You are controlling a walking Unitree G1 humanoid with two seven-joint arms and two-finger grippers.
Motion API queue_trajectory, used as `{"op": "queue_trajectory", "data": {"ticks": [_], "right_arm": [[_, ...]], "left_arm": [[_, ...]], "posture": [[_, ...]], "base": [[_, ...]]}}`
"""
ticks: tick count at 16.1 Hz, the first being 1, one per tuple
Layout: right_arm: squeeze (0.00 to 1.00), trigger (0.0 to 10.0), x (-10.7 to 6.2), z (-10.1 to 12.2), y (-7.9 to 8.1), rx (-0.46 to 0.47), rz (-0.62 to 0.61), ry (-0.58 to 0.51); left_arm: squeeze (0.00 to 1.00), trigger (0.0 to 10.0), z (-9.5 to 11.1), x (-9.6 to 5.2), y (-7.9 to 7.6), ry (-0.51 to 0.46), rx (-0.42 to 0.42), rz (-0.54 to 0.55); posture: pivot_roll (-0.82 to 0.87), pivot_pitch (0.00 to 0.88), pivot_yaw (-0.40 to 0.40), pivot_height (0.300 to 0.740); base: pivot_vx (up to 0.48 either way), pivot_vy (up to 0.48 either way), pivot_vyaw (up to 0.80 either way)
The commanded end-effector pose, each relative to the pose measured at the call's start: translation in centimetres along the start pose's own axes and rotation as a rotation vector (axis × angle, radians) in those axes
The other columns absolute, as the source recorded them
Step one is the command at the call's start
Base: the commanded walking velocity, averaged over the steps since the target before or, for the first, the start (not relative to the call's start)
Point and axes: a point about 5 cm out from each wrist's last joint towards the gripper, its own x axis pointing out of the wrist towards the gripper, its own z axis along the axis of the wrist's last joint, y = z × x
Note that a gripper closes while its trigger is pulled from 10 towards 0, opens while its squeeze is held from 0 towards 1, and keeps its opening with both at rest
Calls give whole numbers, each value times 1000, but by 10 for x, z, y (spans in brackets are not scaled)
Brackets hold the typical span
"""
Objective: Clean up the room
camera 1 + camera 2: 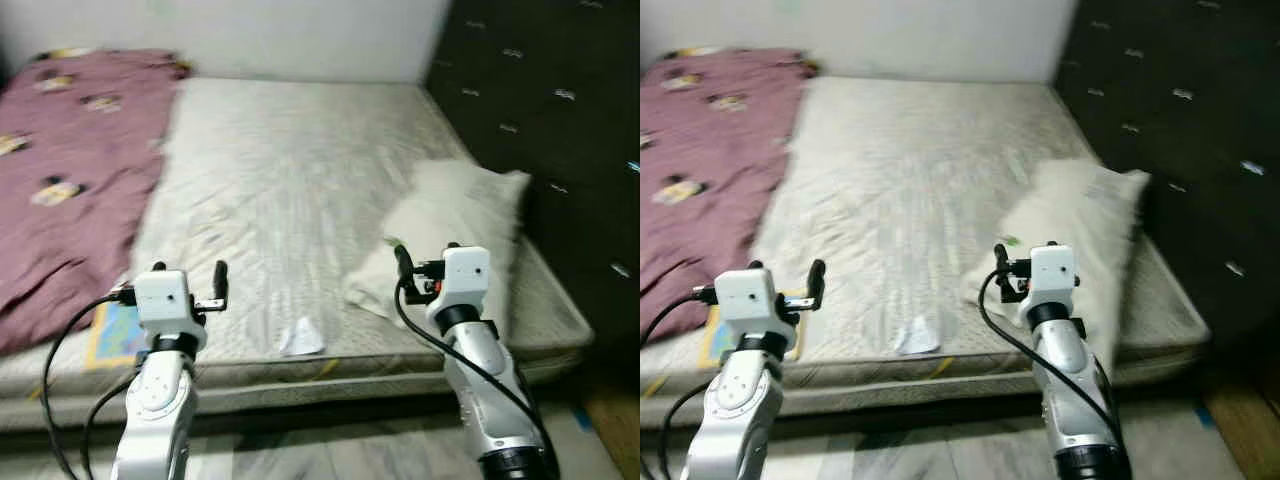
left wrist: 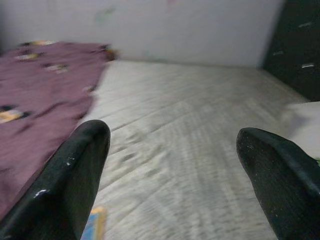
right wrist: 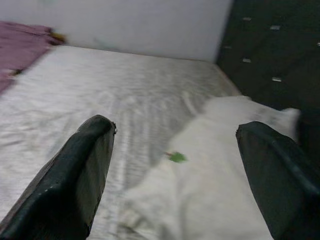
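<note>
Across the bare mattress point(image 1: 300, 190), with a maroon blanket point(image 1: 70, 170) rumpled on its left and a white pillow point(image 1: 455, 225) askew on its right, tidying likely starts by stepping closer to the pillow, then the small white scrap point(image 1: 301, 339). Left gripper point(image 1: 190, 280) and right gripper point(image 1: 425, 268) hover at the near edge, jaws wide and empty.

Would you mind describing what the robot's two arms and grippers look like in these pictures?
Both arms are silver, jointed tubes, each ending in a white boxy wrist block. Black cables loop from each block down along the arm. The left gripper and right gripper each carry two long black fingers, broad and rounded at the tips as the wrist views show. A small red detail sits beside the right wrist block.
</note>
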Motion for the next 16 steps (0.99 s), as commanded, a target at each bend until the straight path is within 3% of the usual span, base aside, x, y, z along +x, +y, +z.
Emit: {"op": "queue_trajectory", "data": {"ticks": [1, 7, 16], "right_arm": [[0, 10000, 1, 2, 0, 2, 1, 1], [0, 10000, 4, 3, -1, 1, 9, 3], [0, 10000, 6, 4, -2, -5, 11, 7]], "left_arm": [[0, 10000, 0, 1, 3, 8, 5, 3], [0, 10000, -1, 1, -5, 10, -19, -4], [0, 10000, 0, 5, -5, 6, -32, 10]], "posture": [[-14, 65, -96, 740], [-27, 75, -101, 740], [-31, 85, -111, 740]], "base": [[0, 304, 0], [0, 0, 0], [0, 407, 0]]}}
